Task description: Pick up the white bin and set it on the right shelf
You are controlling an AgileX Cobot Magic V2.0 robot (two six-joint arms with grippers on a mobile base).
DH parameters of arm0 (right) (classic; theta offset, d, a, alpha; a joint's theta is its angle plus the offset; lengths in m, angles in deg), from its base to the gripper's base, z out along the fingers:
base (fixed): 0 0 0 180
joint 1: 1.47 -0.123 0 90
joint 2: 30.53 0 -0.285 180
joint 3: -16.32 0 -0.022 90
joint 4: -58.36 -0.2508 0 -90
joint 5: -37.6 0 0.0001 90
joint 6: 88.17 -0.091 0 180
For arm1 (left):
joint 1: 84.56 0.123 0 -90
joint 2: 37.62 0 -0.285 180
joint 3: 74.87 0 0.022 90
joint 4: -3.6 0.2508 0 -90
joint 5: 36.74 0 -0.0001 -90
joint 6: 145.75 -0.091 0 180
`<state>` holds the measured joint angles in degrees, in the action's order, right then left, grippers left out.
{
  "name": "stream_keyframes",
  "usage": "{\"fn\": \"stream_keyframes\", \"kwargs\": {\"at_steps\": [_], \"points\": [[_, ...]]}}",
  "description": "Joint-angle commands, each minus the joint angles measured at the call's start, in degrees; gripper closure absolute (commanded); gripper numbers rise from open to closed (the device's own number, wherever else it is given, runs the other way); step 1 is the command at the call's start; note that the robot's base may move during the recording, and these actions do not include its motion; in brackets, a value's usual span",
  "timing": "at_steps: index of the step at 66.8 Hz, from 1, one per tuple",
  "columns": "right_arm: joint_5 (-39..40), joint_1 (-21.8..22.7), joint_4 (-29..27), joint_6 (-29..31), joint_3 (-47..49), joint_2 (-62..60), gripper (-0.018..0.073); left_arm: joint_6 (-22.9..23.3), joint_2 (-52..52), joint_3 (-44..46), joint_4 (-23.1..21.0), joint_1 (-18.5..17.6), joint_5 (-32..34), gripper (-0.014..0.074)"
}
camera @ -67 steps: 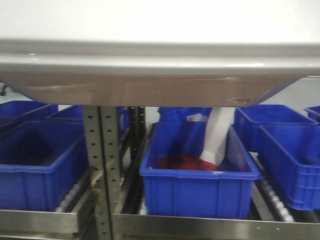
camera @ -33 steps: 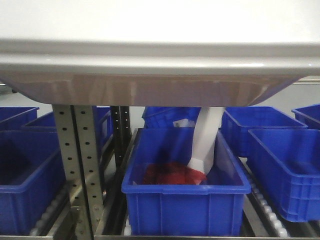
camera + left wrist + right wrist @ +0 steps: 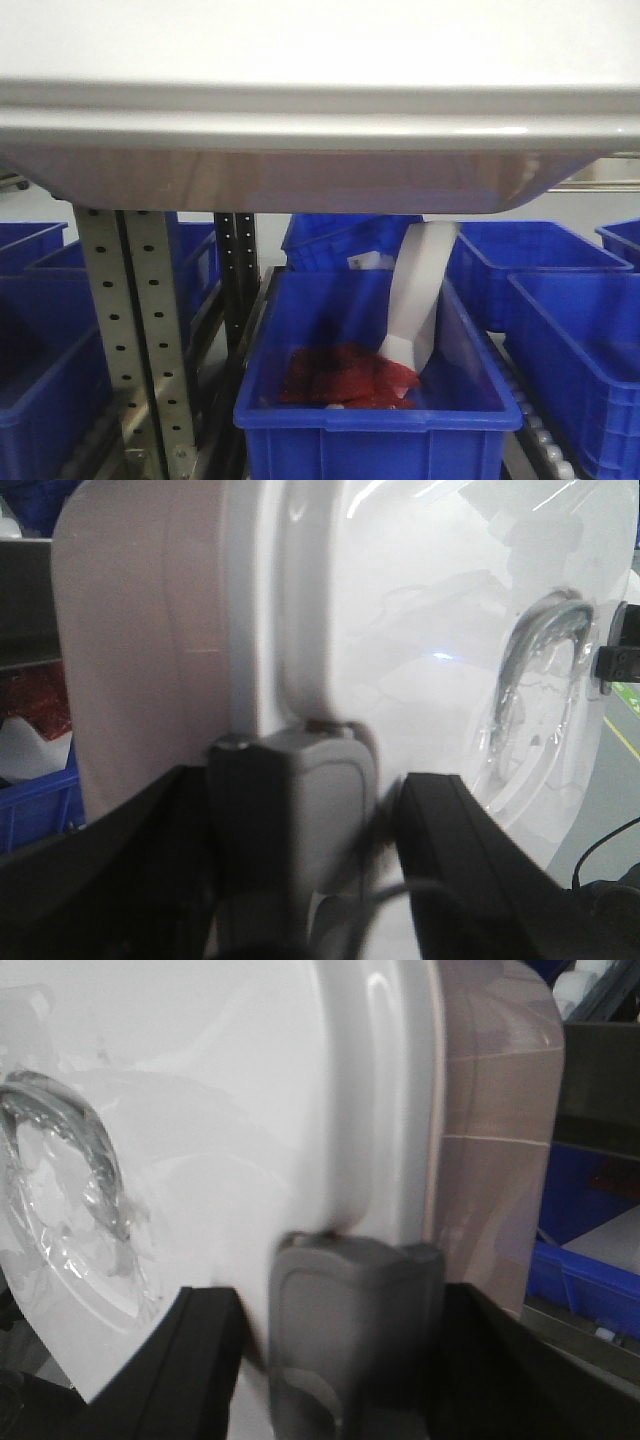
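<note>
We saw the white bin held aloft close to the front camera. Its pinkish underside and pale rim spanned the top of that view, and it hung clear above the blue crates. In the left wrist view, the left pincer had its black fingers narrowly parted around a grey latch at one end of the bin, clamping it where the glossy lid met the tub. The right pincer gripped the other grey latch at the opposite end in the same way. Under the bin stood a perforated upright. To its right, on the right shelf, the middle crate held red stuff and a white object.
</note>
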<state>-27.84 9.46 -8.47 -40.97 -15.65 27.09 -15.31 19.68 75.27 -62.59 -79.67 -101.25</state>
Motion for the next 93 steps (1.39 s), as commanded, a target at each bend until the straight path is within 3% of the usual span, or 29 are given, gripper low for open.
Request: {"fn": "stream_keyframes", "kwargs": {"at_steps": [1, 93], "points": [[-7.21, -0.57, -9.63, 0.42, 1.59, -0.87, 0.0225, -0.45, -0.85, 1.82, -9.67, -1.09, -10.34, 0.0356], [-7.15, -0.57, -9.63, 0.42, 1.59, -0.87, 0.0225, -0.45, -0.85, 1.82, -9.67, -1.09, -10.34, 0.0356]]}}
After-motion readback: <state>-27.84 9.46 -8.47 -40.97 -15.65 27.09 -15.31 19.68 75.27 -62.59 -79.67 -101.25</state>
